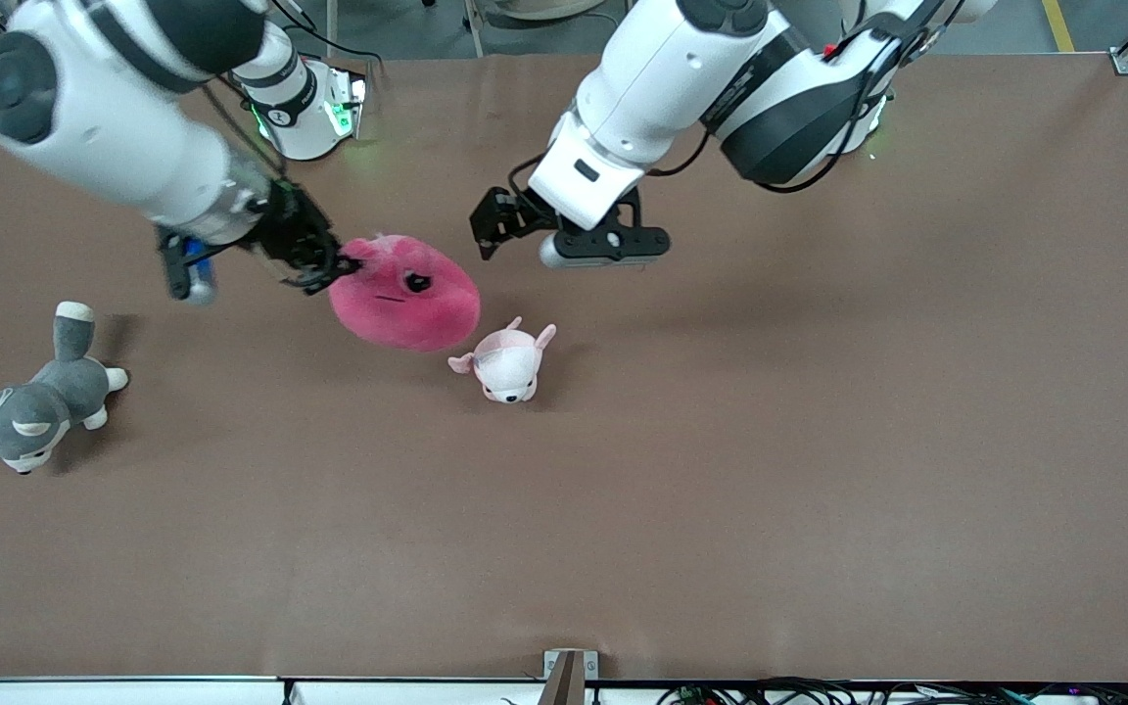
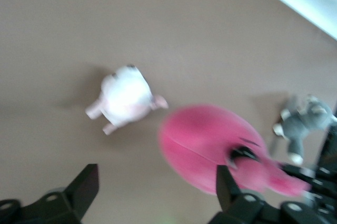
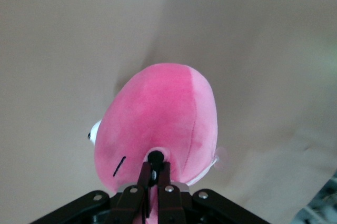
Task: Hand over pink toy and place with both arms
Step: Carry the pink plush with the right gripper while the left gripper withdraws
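Note:
The pink toy [image 1: 407,294] is a hot-pink rounded plush with black eyes. It hangs above the table, off to one side of the small pale pink puppy plush [image 1: 507,364]. My right gripper [image 1: 334,266] is shut on the toy's edge, and in the right wrist view its fingers [image 3: 156,174] pinch the toy [image 3: 158,113] by one eye. My left gripper [image 1: 488,230] is open and empty, in the air beside the toy toward the left arm's end. In the left wrist view its fingers [image 2: 156,192] stand wide apart, with the toy [image 2: 210,148] just ahead of one of them.
The pale puppy plush [image 2: 124,98] lies on the brown table [image 1: 819,441]. A grey-and-white husky plush [image 1: 30,406] lies toward the right arm's end and also shows in the left wrist view [image 2: 303,124].

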Controlling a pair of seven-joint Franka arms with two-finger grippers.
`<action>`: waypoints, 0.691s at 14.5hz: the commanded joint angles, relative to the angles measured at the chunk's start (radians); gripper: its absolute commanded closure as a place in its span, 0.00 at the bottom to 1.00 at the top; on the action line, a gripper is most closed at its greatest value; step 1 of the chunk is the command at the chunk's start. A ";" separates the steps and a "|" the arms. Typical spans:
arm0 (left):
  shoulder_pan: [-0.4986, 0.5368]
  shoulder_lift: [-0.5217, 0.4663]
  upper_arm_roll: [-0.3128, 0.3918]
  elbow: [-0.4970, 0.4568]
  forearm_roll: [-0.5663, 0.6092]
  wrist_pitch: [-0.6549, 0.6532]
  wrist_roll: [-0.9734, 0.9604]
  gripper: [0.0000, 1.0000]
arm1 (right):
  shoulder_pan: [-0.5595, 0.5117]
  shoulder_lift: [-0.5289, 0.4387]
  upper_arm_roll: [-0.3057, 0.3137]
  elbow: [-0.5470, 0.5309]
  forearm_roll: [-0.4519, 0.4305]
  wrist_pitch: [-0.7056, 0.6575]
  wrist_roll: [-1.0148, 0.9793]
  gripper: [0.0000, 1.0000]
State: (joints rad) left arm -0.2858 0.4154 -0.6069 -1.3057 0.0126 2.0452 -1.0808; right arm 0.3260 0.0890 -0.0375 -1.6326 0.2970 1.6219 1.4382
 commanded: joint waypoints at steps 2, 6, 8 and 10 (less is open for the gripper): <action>0.089 -0.079 -0.002 -0.004 0.141 -0.172 0.048 0.00 | -0.220 -0.028 0.013 -0.142 0.019 -0.022 -0.331 1.00; 0.255 -0.130 -0.005 -0.007 0.139 -0.313 0.319 0.00 | -0.346 -0.018 0.013 -0.272 0.031 0.047 -0.542 1.00; 0.313 -0.161 -0.007 -0.009 0.138 -0.417 0.425 0.00 | -0.354 -0.018 0.013 -0.354 0.062 0.132 -0.590 1.00; 0.387 -0.187 -0.007 -0.012 0.135 -0.476 0.520 0.00 | -0.351 -0.008 0.013 -0.397 0.067 0.189 -0.636 0.98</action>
State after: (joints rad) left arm 0.0452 0.2743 -0.6046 -1.3022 0.1380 1.6291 -0.6394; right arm -0.0179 0.1039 -0.0397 -1.9623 0.3327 1.7587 0.8458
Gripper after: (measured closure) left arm 0.000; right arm 0.921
